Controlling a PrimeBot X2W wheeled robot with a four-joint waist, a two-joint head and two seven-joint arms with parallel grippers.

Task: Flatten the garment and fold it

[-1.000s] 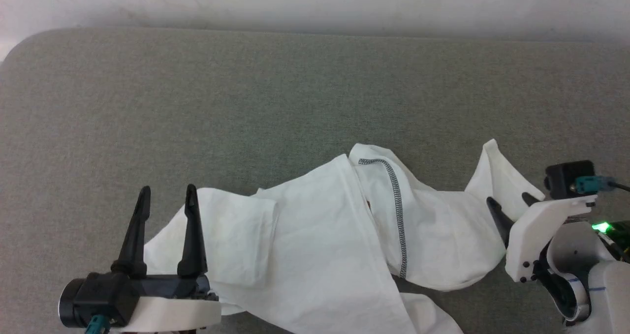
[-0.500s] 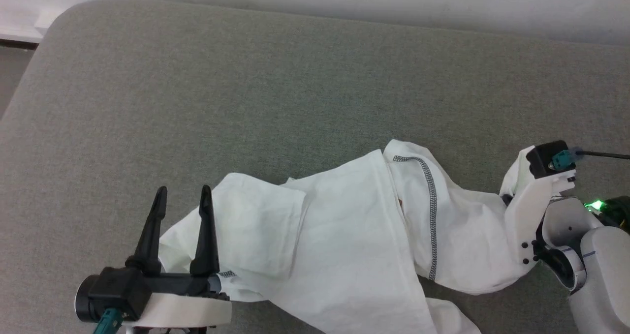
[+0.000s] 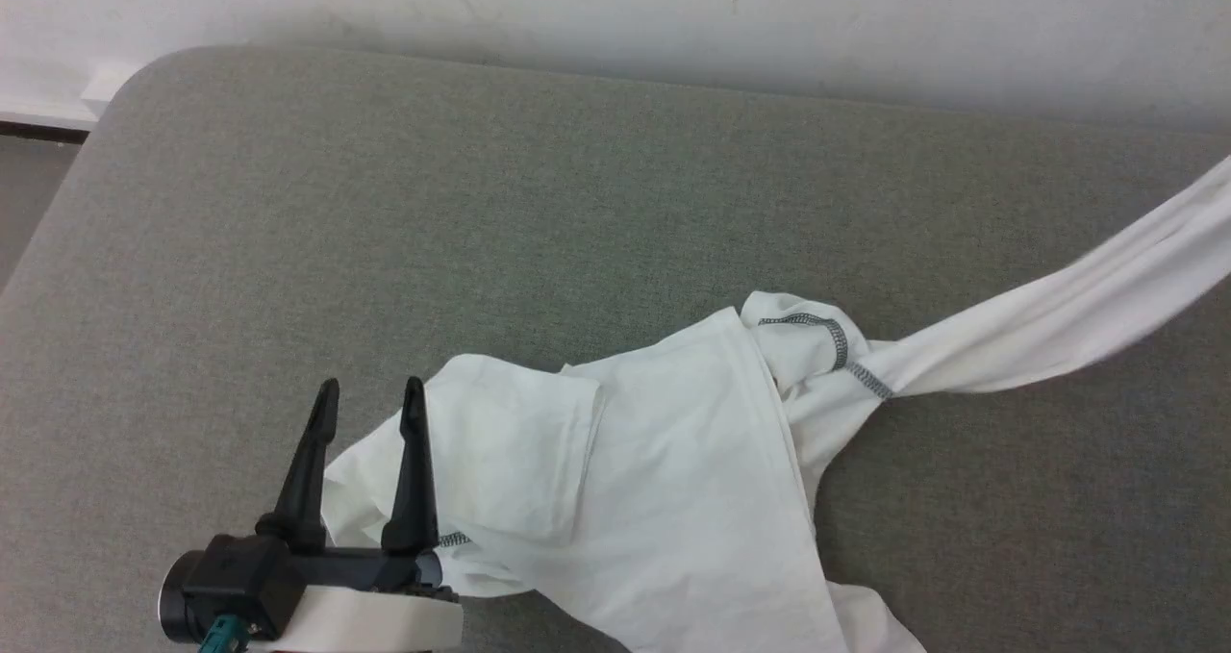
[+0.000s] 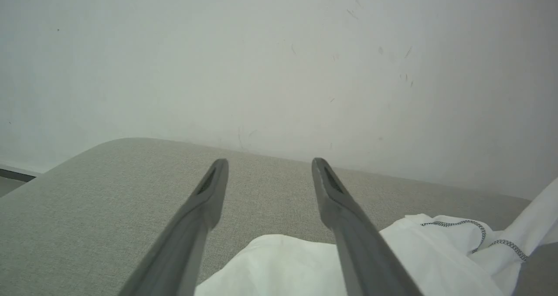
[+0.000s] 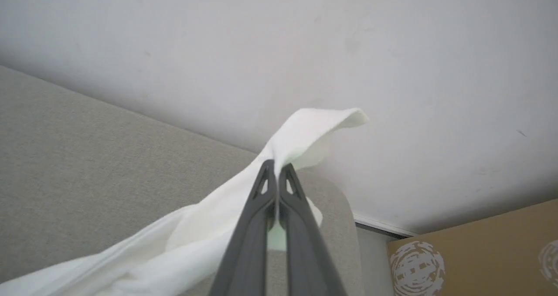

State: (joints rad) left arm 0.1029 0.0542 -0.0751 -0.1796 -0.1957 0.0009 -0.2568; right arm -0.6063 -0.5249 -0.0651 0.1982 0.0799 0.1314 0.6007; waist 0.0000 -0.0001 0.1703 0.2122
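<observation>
At the lower left of the head view, the left gripper (image 3: 372, 384) hovers with its two dark fingers spread apart and nothing between them. Its right finger lies over the near-left edge of the garment (image 3: 673, 470). In the left wrist view the same gripper (image 4: 270, 161) shows its released fingers above the white cloth (image 4: 296, 265), which fills the bottom middle and right of that frame.

The garment lies crumpled on the grey worktop (image 3: 385, 201), bunched in the lower middle of the head view and running off the bottom edge. A line of dark zigzag stitching (image 3: 827, 331) curls at its upper right part. From there one sleeve (image 3: 1058, 331) stretches taut toward the right edge of the frame — lifted off the surface and slightly blurred.

In the right wrist view the right gripper (image 5: 277, 165) is clenched on that white cloth (image 5: 196, 239), with the fabric's end flapping just past the fingertips.

Behind the worktop stands a pale wall (image 3: 615, 9) — and a brown cardboard box (image 5: 479, 252) sits at the lower right of the right wrist view.
</observation>
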